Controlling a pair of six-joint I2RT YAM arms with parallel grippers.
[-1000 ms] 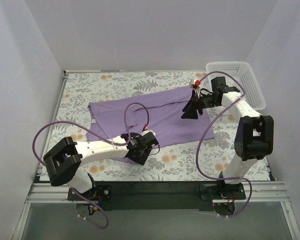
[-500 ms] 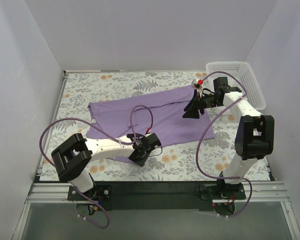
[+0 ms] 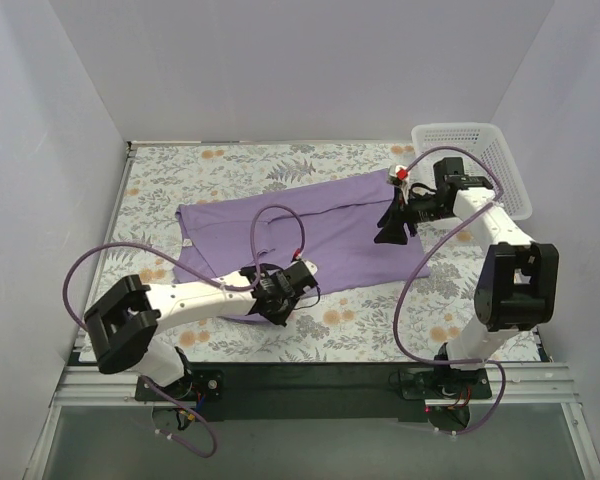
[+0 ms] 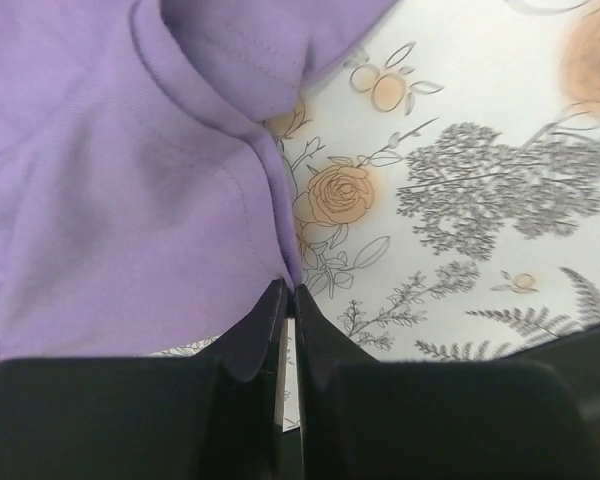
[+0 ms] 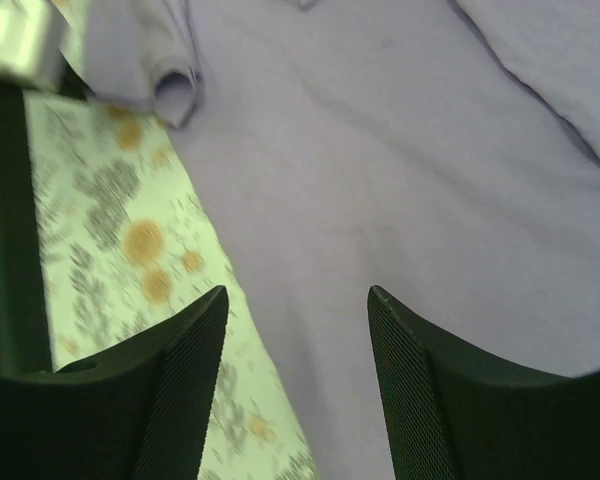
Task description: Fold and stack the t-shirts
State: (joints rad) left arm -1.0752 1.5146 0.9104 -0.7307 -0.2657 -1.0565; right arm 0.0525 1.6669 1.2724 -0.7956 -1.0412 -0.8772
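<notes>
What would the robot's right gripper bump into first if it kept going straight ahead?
Most likely the purple t-shirt. The open right gripper points down at it with nothing in between, though how far off it hangs is hard to judge.

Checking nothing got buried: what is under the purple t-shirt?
The flowered tablecloth shows around the t-shirt and runs under its edges. What lies beneath its middle is covered; no bump shows.

The t-shirt (image 3: 340, 230) lies on the table (image 3: 230, 165), basket (image 3: 505, 170) far right.
</notes>
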